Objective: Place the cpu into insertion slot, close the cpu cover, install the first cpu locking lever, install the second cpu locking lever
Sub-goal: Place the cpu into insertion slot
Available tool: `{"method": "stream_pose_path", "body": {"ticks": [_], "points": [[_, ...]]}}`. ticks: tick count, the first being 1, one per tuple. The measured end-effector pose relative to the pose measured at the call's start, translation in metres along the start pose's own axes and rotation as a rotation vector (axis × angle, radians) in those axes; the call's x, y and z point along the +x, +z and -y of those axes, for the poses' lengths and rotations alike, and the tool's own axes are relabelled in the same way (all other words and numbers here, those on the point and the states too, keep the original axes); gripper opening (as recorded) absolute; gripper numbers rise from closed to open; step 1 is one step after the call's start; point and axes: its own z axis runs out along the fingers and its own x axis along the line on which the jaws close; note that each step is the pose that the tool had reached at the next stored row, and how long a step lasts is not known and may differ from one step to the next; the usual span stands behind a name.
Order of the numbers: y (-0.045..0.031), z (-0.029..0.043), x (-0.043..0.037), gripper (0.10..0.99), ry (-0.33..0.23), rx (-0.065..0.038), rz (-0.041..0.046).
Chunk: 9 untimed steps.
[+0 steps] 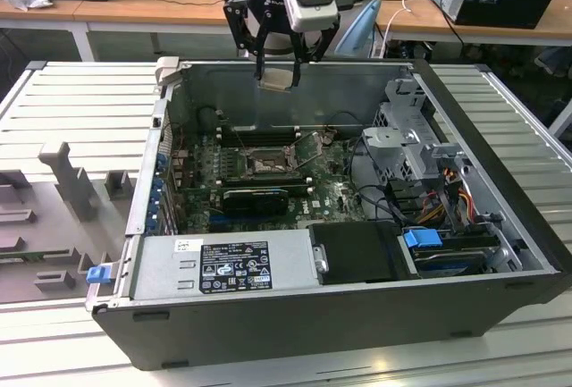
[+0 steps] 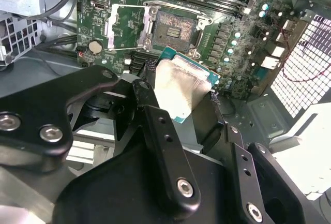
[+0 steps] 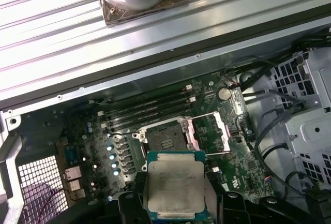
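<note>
cpu (image 3: 176, 185) sits pinched in our gripper (image 1: 278, 74); we see the open insertion slot (image 1: 266, 163) well below it, inside the computer case (image 1: 357, 311).

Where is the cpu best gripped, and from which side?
Probably by two opposite thin edges, coming from above: the cpu is a flat square, metal top up, and the gripper pinches it edge to edge, as both wrist views show.
</note>
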Motion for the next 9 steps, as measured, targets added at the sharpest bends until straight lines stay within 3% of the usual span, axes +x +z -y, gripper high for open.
{"method": "stream_pose_path", "body": {"ticks": [9], "points": [[0.0003,0.0000,0.0000,0.529,0.041,-0.001,0.0037]]}}
